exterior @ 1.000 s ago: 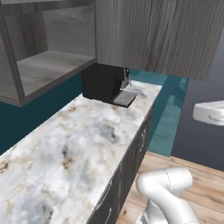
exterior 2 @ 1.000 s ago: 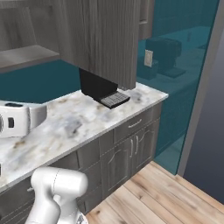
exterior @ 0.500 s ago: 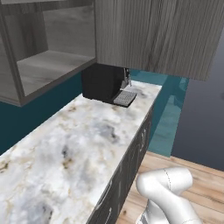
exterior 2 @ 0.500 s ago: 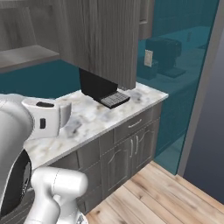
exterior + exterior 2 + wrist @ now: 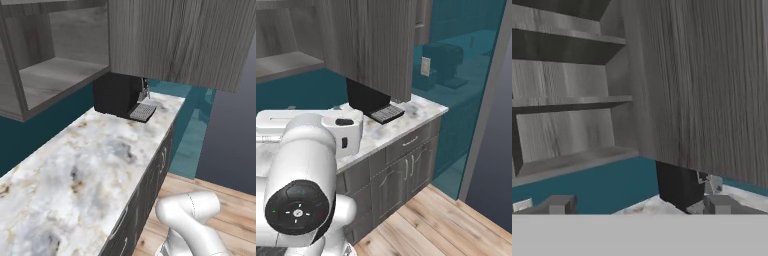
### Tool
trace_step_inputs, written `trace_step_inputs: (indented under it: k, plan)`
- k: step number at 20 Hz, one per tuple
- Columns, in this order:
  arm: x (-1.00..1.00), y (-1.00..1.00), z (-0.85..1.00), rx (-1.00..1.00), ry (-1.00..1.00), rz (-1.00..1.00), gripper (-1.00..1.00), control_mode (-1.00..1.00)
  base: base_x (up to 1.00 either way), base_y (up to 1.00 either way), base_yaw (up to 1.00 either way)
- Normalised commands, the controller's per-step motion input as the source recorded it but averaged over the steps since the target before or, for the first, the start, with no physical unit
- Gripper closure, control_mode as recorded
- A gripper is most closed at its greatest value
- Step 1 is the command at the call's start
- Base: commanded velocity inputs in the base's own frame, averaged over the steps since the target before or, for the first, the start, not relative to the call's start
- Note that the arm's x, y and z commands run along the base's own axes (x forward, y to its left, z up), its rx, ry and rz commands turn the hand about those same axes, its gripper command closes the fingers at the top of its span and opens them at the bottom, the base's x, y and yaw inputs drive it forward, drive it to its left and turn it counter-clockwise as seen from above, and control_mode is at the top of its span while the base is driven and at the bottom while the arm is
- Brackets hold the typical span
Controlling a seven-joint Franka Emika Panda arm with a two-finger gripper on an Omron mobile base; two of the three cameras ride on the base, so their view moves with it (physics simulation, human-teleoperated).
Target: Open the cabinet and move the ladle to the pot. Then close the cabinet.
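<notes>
Marble counter (image 5: 100, 165) holds one black coffee machine (image 5: 120, 95); gripper (image 5: 639, 205) spread wide.

The cabinet (image 5: 185, 40) is dark grey wood grain. The counter (image 5: 90, 170) is white marble veined with grey and tan. The coffee machine (image 5: 117, 95) is black, the wall (image 5: 301, 90) teal, the floor (image 5: 431, 225) light wood planks.

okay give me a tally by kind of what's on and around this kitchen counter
Black coffee machine: 1
Marble countertop: 1
Open shelf unit: 1
Open dark grey wall cabinet door: 1
Wall outlets: 2
Lower cabinet doors with handles: 2
Total: 8
</notes>
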Motion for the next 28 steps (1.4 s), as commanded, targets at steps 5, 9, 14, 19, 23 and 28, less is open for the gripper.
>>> trace_step_inputs:
  k: [5,9,14,19,23,28]
  plan:
    - [0.41,-0.30,0.00,0.00,0.00,0.03,-1.00,-1.00,0.00,0.00,0.00]
    - [0.34,-0.35,0.00,0.00,-0.01,0.04,-1.00,-1.00,0.00,0.00,0.00]
    - [0.15,-0.38,0.00,0.00,-0.08,0.07,-1.00,-1.00,0.00,0.00,0.00]
    - [0.18,-0.32,0.00,0.02,-0.13,0.17,-1.00,-1.00,0.00,0.00,0.00]
    - [0.22,-0.37,0.00,0.01,-0.15,0.19,-1.00,-1.00,0.00,0.00,0.00]
    - [0.40,-0.08,0.00,0.02,-0.15,0.18,-1.00,-1.00,0.00,0.00,0.00]
